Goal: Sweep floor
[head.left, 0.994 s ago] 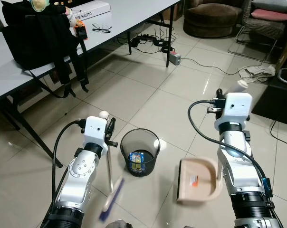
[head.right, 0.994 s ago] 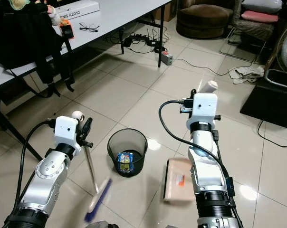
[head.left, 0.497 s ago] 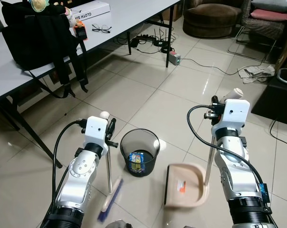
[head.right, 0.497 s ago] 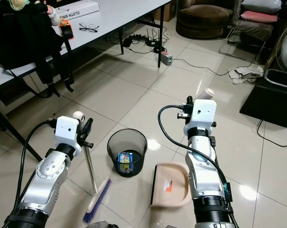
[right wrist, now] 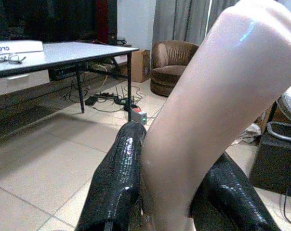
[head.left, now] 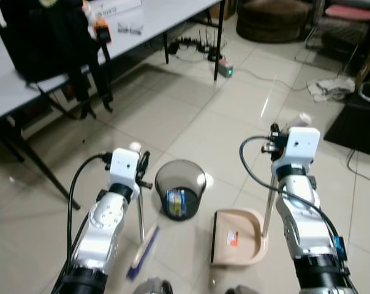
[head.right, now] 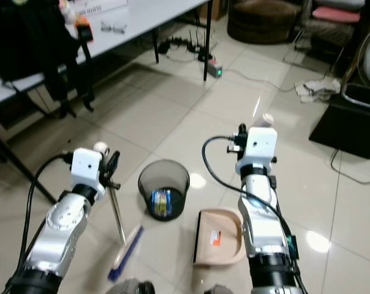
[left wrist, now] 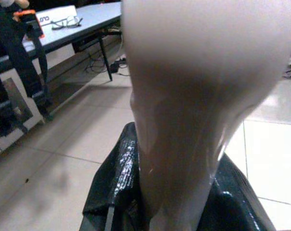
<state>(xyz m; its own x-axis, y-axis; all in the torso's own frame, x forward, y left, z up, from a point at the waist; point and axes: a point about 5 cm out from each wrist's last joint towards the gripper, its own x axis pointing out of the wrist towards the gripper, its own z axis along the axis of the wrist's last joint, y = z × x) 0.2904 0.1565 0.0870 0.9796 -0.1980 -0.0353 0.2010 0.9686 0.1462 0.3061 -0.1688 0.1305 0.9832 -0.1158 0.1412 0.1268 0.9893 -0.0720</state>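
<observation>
Left eye view puts the black mesh bin [head.left: 180,197] at the middle of the tiled floor [head.left: 191,122], and it serves as the landmark for everything else. By my reading the sweep is well along: a blue-and-yellow packet [head.left: 176,204] already lies inside the bin, and a small orange-and-white sticker is on the pan of the beige dustpan [head.left: 237,245], which rests on the tiles just to the right of the bin and a little nearer the robot — that sticker is not litter to be tipped into the bin. No loose litter is plain on the tiles near the bin, though the picture is soft. The broom [head.left: 141,236] stands just left of the bin, its blue bristle head on the floor nearer the robot. The left gripper [head.left: 140,173] is clenched on the broom's upright pole near its rounded top; the left wrist view shows the black fingers [left wrist: 117,185] pressed against the pale handle on both sides. The right gripper [right wrist: 172,192] is likewise closed around the dustpan's long pale handle [right wrist: 208,120], high above the pan and to the right of the bin.
</observation>
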